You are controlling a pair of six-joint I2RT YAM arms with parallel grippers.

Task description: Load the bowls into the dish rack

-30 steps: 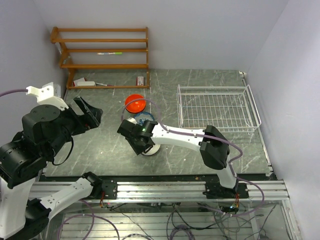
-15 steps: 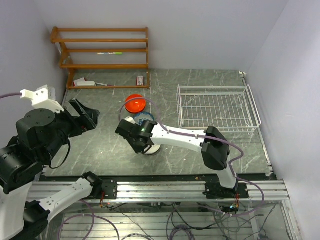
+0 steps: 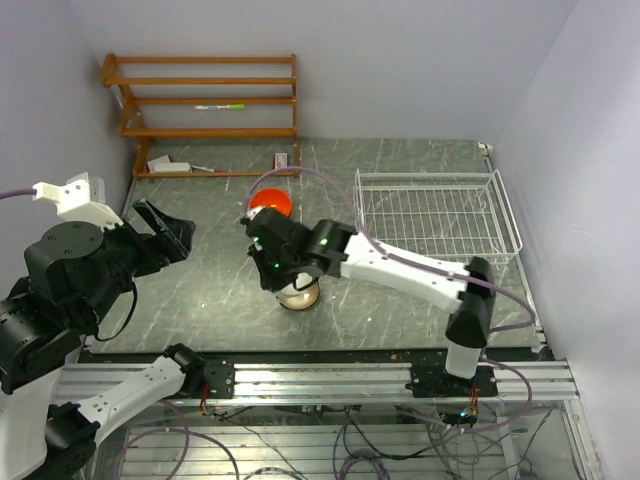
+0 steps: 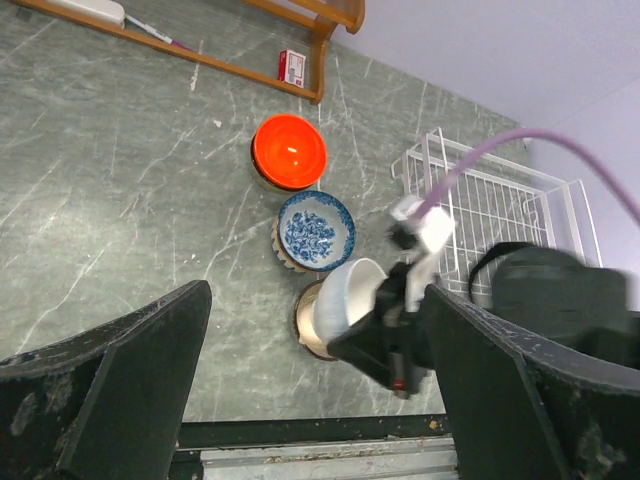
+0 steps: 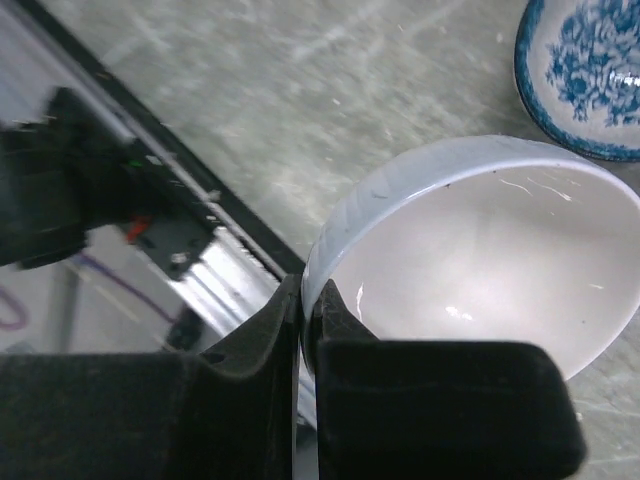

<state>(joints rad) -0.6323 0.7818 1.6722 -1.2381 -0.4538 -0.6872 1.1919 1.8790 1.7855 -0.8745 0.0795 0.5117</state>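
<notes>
My right gripper [image 5: 308, 300] is shut on the rim of a white bowl [image 5: 480, 260] and holds it tilted just above a tan bowl [image 4: 306, 328] on the table. The tan bowl also shows in the top view [image 3: 298, 293], under the right gripper [image 3: 272, 262]. A blue-and-white patterned bowl [image 4: 315, 228] and an orange-red bowl [image 4: 290, 150] stand in a row behind. The white wire dish rack [image 3: 435, 215] stands at the right and holds no bowl. My left gripper [image 3: 165, 235] is open, empty and raised at the left.
A brown wooden shelf unit [image 3: 205, 100] stands at the back left with a small red-and-white box [image 3: 283, 160] and a white item [image 3: 170, 166] on its lowest shelf. A metal rail [image 3: 320, 380] runs along the near edge.
My right gripper has lifted the white bowl off the tan bowl, and the right arm has stretched out. The left arm has drifted slightly left.
</notes>
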